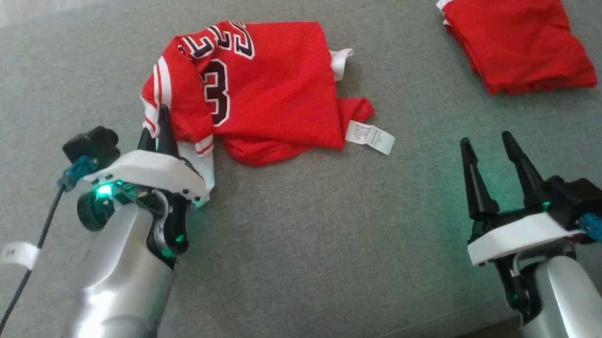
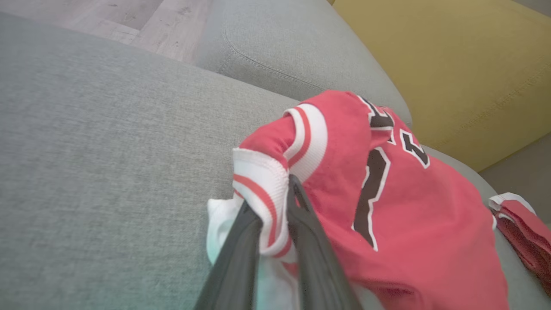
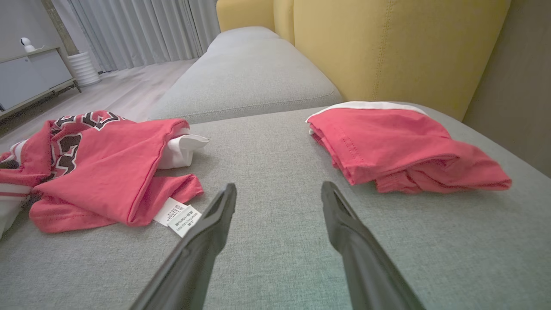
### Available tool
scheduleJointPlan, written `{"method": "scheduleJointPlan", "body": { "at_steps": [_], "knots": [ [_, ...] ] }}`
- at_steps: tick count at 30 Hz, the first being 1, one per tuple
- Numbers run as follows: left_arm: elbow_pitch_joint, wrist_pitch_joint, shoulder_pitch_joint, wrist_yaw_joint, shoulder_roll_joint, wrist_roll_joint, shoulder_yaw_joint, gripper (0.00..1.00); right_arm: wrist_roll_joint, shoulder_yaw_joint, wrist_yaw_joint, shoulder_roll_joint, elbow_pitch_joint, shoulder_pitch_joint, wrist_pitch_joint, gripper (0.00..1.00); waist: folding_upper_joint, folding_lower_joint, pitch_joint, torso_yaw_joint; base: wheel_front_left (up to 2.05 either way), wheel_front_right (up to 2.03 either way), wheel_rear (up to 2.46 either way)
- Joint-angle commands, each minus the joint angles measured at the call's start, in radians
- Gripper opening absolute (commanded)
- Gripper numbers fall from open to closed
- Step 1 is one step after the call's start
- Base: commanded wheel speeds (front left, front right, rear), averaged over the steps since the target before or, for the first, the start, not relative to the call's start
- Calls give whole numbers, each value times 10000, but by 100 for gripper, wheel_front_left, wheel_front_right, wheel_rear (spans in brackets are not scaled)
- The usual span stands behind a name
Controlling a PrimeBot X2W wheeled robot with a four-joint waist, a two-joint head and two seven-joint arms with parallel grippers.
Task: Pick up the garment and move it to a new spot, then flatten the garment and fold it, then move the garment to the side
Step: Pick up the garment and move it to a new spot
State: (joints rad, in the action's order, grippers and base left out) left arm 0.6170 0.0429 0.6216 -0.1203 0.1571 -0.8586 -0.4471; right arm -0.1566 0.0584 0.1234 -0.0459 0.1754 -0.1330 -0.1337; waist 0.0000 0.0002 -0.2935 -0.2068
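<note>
One crumpled jersey (image 1: 275,77) (ribbed trim (image 2: 258,181)) in left pincer (image 2: 272,193), woven grey cushion (image 1: 305,241)

Folded red cloth (image 1: 518,39) on grey sofa (image 1: 305,241) w/ yellow backrest (image 3: 387,43)

Grey sofa seat (image 1: 305,251), yellow backrest (image 3: 387,43), pale wood floor (image 3: 125,86), grey curtains (image 3: 142,30)
</note>
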Motion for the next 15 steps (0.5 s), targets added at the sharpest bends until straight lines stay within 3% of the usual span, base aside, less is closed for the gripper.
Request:
{"method": "scheduleJointPlan", "body": {
  "at_steps": [1,2,11,15],
  "knots": [
    [-74,282,250,112,251,149,371,43,70,129,73,-43,-223,-209,-127,100,0,-2,38,97,0,0,0],
    [70,417,251,177,244,197,340,100,106,93,73,-43,-199,-201,-126,100,0,-2,75,159,0,0,0],
    [487,1474,75,659,116,649,-55,100,390,-62,73,-43,-304,1,61,100,0,-2,826,847,0,0,0],
    [423,1877,-554,694,351,1210,-433,100,651,-418,73,-43,-413,275,245,100,0,-2,1470,1282,0,0,0]
  ]
}}
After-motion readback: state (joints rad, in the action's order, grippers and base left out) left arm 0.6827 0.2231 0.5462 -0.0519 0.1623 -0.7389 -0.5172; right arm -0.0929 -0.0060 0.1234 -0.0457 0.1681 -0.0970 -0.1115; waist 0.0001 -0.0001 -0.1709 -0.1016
